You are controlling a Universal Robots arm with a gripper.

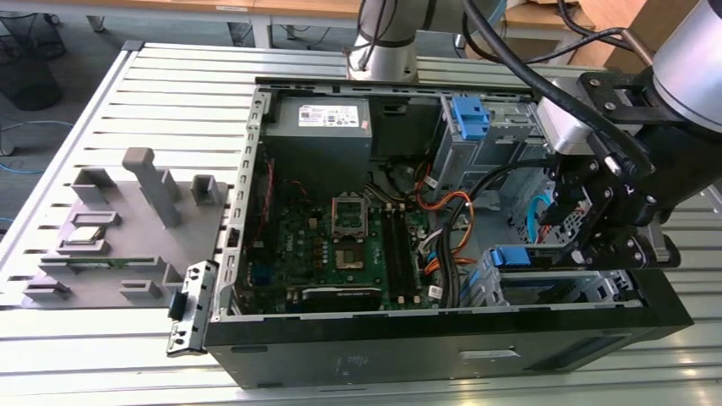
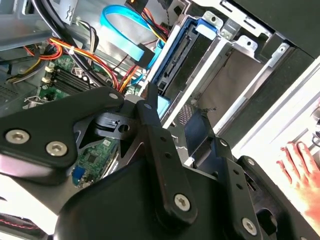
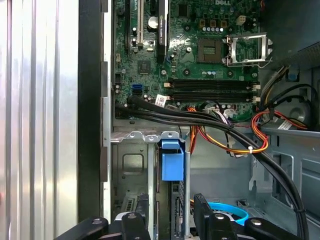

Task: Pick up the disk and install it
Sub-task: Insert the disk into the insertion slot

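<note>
The silver-grey disk point(image 3: 172, 167) in its bright blue plastic bracket stands in the silver metal drive cage point(image 3: 131, 165) at a corner of the open black computer case point(image 1: 451, 342). Seating it well likely means keeping it square to the cage and pressing evenly, clear of the black cables point(image 3: 210, 122). The gripper point(image 3: 172, 217) hangs just over it; whether the jaws clamp it I cannot tell.

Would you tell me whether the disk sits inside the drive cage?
In: the disk stands edgewise between the drive cage rails.
</note>
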